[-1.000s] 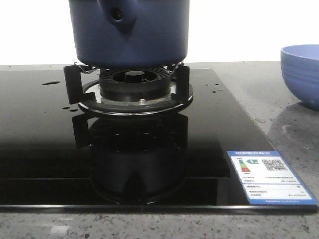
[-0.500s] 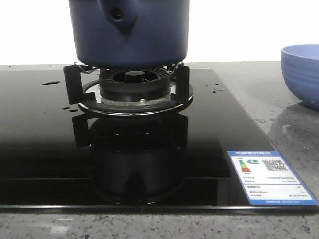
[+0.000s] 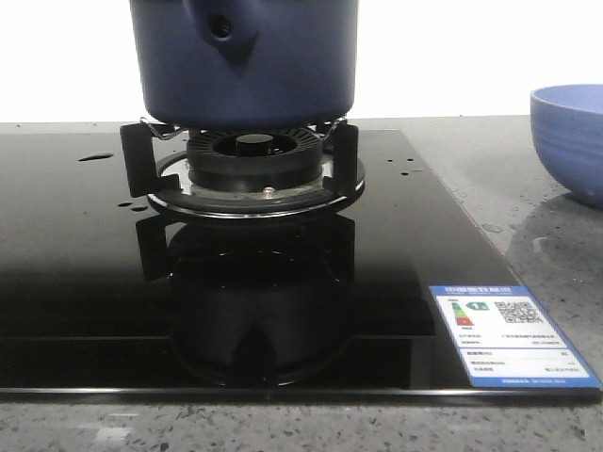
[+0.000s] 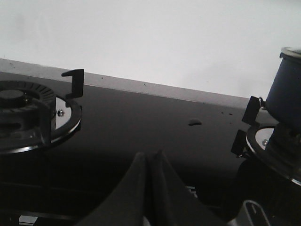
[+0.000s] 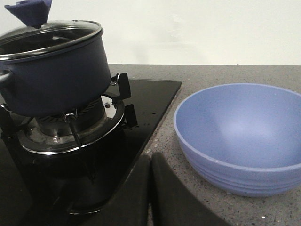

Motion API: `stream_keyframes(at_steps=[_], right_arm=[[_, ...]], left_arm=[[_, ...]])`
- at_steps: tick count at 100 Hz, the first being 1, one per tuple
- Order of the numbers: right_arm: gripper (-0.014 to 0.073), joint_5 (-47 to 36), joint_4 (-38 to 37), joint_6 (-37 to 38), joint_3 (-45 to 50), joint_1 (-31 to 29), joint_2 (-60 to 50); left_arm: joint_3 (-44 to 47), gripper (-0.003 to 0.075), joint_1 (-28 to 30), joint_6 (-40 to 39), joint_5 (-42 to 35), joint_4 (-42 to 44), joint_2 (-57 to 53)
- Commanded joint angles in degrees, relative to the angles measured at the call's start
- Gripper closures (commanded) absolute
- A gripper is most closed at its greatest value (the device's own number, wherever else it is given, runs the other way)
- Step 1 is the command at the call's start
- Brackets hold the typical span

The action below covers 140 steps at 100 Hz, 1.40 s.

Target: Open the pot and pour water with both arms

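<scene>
Front view is showing nothing shifting across the last second: the pot (image 3: 243,61) is sitting as before on the burner grate (image 3: 241,168) at 12 o'clock, so the task is reading as not yet begun. Nearest the lens, an energy label (image 3: 509,334) is lying at 4 o'clock on the glossy black glass cooktop (image 3: 75,282), which is mirroring the burner. Farther back, drops and a small puddle of water (image 3: 95,156) are glinting at 10 o'clock. A lighter blue ribbed bowl (image 3: 571,141) is standing well apart at 3 o'clock on the speckled grey counter (image 3: 556,254).

Neither arm is appearing in that view. In the wrist views, the right gripper (image 5: 150,188) is hanging with its fingers pressed together and holding nothing, facing pot and bowl; the glass lid (image 5: 49,35) is sitting on the pot. The left gripper (image 4: 149,188) is likewise closed and empty, over the cooktop beside a second burner (image 4: 23,115). A plain white wall (image 3: 471,56) is closing the scene behind.
</scene>
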Motion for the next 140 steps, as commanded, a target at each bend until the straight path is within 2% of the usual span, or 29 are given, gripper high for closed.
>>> stream_keyframes(at_steps=[1, 15, 24, 116, 132, 140], right_arm=[[0.0639, -1.6, 2.1, -0.7, -1.5, 0.1, 0.4], [0.0639, -1.5, 2.1, -0.7, -1.5, 0.1, 0.4], [0.0639, -1.6, 2.1, -0.7, -1.4, 0.1, 0.5], [0.0639, -1.5, 2.1, -0.7, -1.4, 0.1, 0.5], [0.0639, -5.6, 2.1, -0.7, -1.4, 0.1, 0.5], [0.0639, -5.5, -3.0, -0.2, -1.5, 0.1, 0.5]], left_arm=[[1.8, 0.0739, -0.4, -1.0, -4.5, 0.4, -3.4], [5.6, 0.0739, -0.4, -1.0, -6.3, 0.3, -4.6], [5.5, 0.0739, -0.6, -1.0, -4.3, 0.3, -4.6], [5.4, 0.0739, -0.6, -1.0, -4.6, -1.0, -4.6], [5.4, 0.0739, -0.6, -1.0, -4.6, -1.0, -4.6], [5.4, 0.0739, -0.6, -1.0, -4.6, -1.0, -4.6]])
